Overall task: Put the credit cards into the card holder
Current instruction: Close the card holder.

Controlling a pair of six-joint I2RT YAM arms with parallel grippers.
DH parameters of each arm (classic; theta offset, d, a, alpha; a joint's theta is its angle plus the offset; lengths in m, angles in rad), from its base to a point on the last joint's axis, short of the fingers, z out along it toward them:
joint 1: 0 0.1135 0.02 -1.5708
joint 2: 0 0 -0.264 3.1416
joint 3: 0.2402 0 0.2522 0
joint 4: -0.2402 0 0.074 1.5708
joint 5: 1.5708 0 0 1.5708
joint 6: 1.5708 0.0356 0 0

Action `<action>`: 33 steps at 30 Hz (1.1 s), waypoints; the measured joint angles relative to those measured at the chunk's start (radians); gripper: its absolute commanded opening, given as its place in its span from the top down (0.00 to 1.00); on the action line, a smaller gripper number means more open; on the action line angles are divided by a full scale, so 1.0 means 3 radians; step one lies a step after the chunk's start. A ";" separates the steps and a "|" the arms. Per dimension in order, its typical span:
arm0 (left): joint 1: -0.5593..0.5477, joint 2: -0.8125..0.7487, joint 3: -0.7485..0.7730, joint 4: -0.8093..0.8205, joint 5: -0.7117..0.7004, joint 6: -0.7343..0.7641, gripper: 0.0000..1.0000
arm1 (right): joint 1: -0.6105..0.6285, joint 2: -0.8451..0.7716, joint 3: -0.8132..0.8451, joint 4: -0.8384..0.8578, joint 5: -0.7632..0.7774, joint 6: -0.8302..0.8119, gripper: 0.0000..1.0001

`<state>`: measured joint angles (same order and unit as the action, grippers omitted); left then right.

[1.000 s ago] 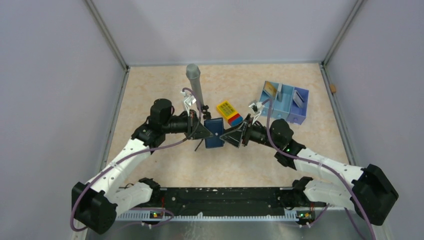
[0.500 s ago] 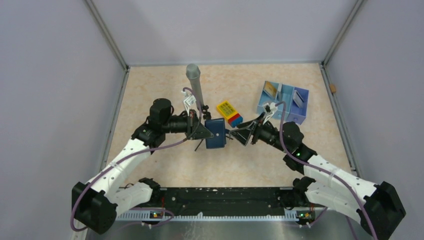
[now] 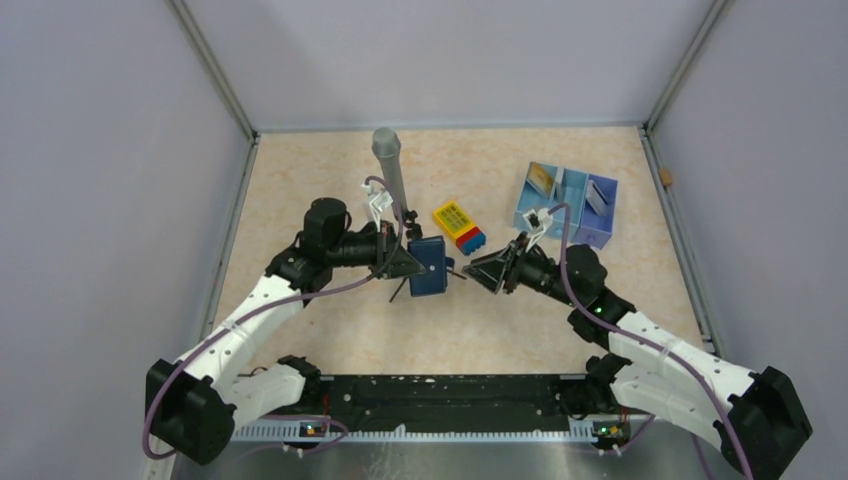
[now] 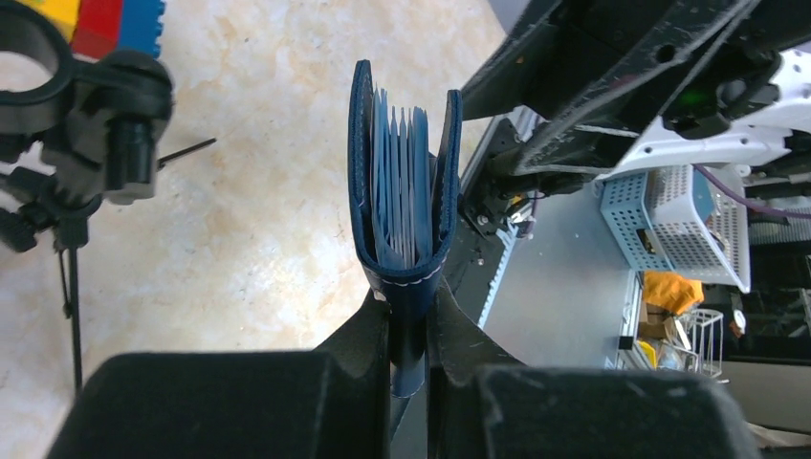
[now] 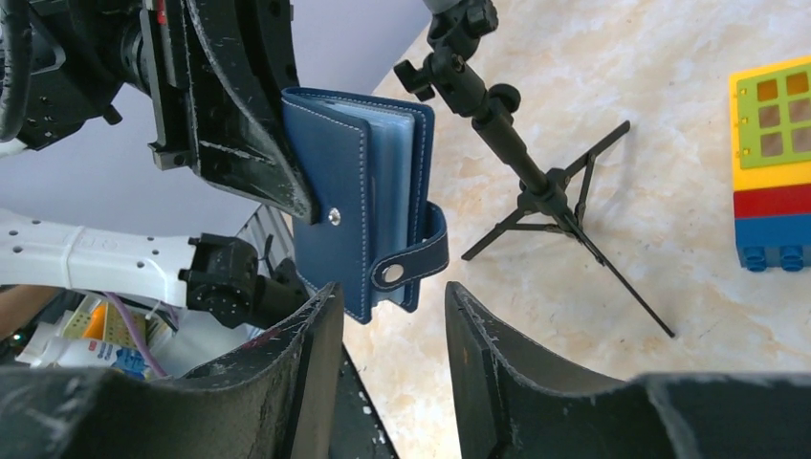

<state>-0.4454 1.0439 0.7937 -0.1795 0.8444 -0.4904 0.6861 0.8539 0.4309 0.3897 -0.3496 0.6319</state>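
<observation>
Card holder (image 3: 428, 268): navy, leather-like, white stitching, round metal snap on tab, pale blue slots inside. Sits at centre of top view, folded nearly closed. Left gripper (image 4: 408, 314) pinches its spine tightly. Right gripper (image 5: 390, 301): jaws parted, holding nothing, just beside tab. Credit cards (image 3: 541, 178), thin and flat, stand in pale blue tray (image 3: 560, 225), upper right.

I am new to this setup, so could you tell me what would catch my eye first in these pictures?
A navy wallet, slightly open with its snap tab loose, is pinched at its fold by the left gripper over the middle of the table. The right gripper faces it with jaws apart and empty, not touching it. Cards wait in a pale blue tray at the far right.
</observation>
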 measured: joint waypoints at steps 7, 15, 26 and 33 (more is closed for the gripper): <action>0.0014 0.0056 0.0000 -0.0183 -0.0205 0.0048 1.00 | 0.0243 0.0247 0.0142 -0.0257 0.0323 0.0053 0.60; 0.0027 0.0060 0.0000 -0.0271 -0.0337 0.0072 1.00 | 0.0567 0.0577 0.0432 -0.0488 0.0900 0.0210 0.61; 0.0047 0.0099 0.0000 -0.0284 -0.0365 0.0072 1.00 | 0.0774 0.0801 0.0647 -0.0801 0.1423 0.0276 0.77; 0.0056 0.0102 0.0000 -0.0284 -0.0365 0.0072 1.00 | 0.0777 0.0820 0.0647 -0.0813 0.1453 0.0286 0.89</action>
<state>-0.4286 1.0744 0.7937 -0.2646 0.7349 -0.4686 0.9192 1.1000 0.6250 0.1459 0.0864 0.7177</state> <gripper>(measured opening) 0.096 0.162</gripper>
